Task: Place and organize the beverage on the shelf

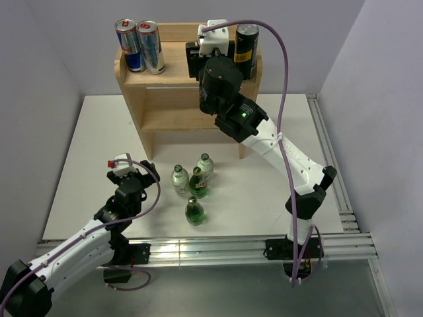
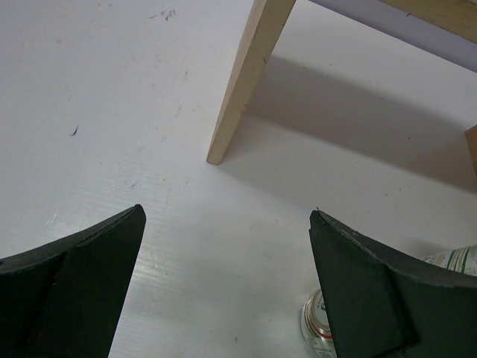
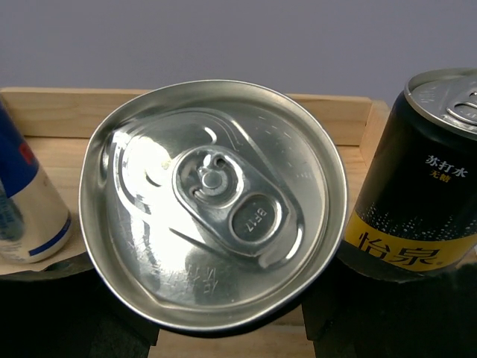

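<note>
Left gripper (image 2: 226, 215): hovering lower left, jaws spread wide.
Small glass bottles (image 1: 194, 211): four standing at centre.
Light-wood two-tier shelf (image 1: 165, 99): standing upper centre.
Right gripper (image 3: 216, 328): clamping silver-topped can (image 3: 216, 201) on shelf top.
Blue-and-silver cans (image 1: 151, 47): two sitting left.
Black-and-yellow can (image 1: 247, 51): one crowding right.

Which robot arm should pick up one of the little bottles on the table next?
Probably the left. Its open left gripper hovers low over the table right beside the bottles, while the right gripper is up on the shelf's top, apparently holding a can.
</note>
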`<move>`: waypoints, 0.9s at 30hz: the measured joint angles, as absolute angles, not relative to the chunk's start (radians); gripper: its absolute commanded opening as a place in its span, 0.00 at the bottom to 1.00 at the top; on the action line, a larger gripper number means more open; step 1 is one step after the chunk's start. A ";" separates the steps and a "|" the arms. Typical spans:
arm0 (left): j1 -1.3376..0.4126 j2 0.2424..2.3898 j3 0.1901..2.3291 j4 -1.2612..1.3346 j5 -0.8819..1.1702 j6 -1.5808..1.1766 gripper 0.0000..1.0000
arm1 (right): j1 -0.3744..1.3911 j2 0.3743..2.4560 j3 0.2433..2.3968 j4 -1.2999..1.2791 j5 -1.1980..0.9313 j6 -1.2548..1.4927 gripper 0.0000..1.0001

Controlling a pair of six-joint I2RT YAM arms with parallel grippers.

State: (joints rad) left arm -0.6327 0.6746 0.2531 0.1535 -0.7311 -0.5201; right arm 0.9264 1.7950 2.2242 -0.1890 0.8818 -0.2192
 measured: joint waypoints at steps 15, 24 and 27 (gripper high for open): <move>-0.633 0.679 0.253 0.153 -0.731 -0.520 0.99 | 0.872 1.826 2.210 -0.164 0.897 -0.218 0.63; -0.633 0.678 0.253 0.154 -0.731 -0.520 0.99 | 0.859 1.826 2.198 -0.121 0.902 -0.206 0.99; -0.633 0.678 0.253 0.154 -0.731 -0.520 0.99 | 0.859 1.826 2.198 -0.116 0.901 -0.206 0.99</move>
